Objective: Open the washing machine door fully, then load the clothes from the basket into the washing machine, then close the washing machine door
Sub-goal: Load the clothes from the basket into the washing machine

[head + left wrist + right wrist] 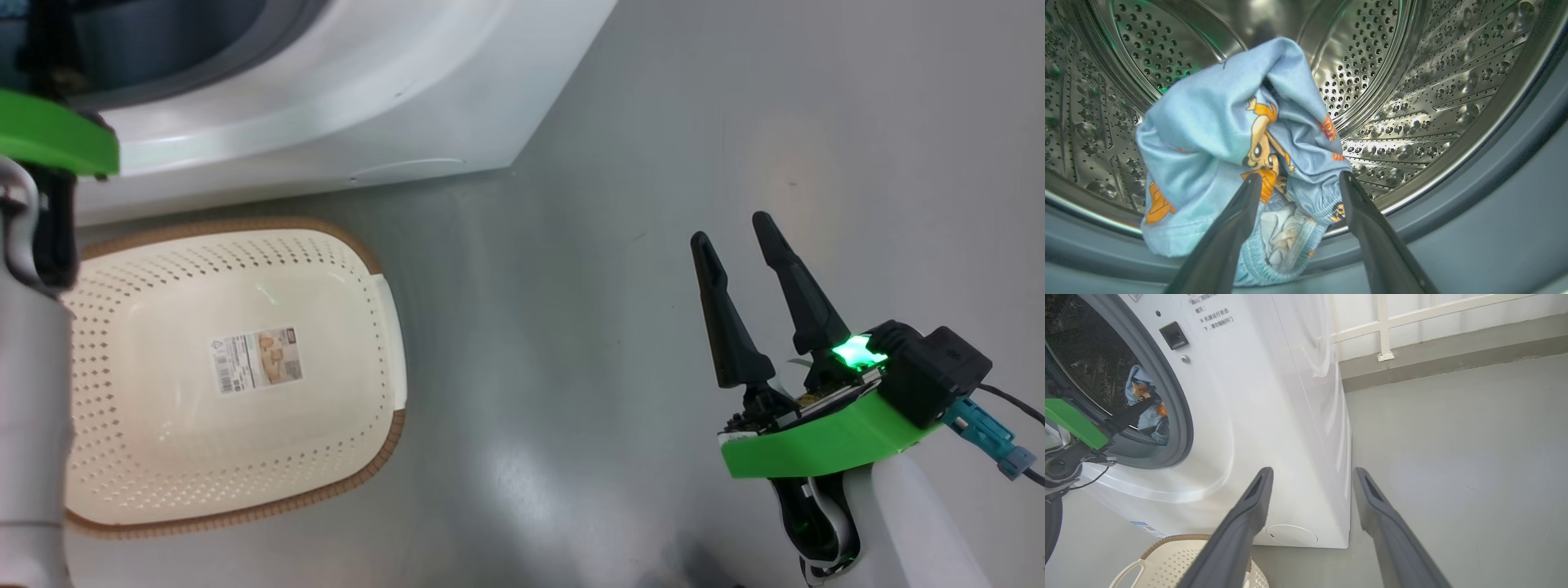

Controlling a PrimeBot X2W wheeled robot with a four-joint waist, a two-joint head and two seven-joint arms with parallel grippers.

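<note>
Well — one clothes bundle (1216, 134) (one basket (353, 327))

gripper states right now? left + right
Left gripper: open, gripping nothing; clothes sit in the drum at its fingertips.
Right gripper: open, empty, over the floor.

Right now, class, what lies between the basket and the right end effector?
Bare grey floor separates the basket from the right end effector, seen in the head view.
</note>
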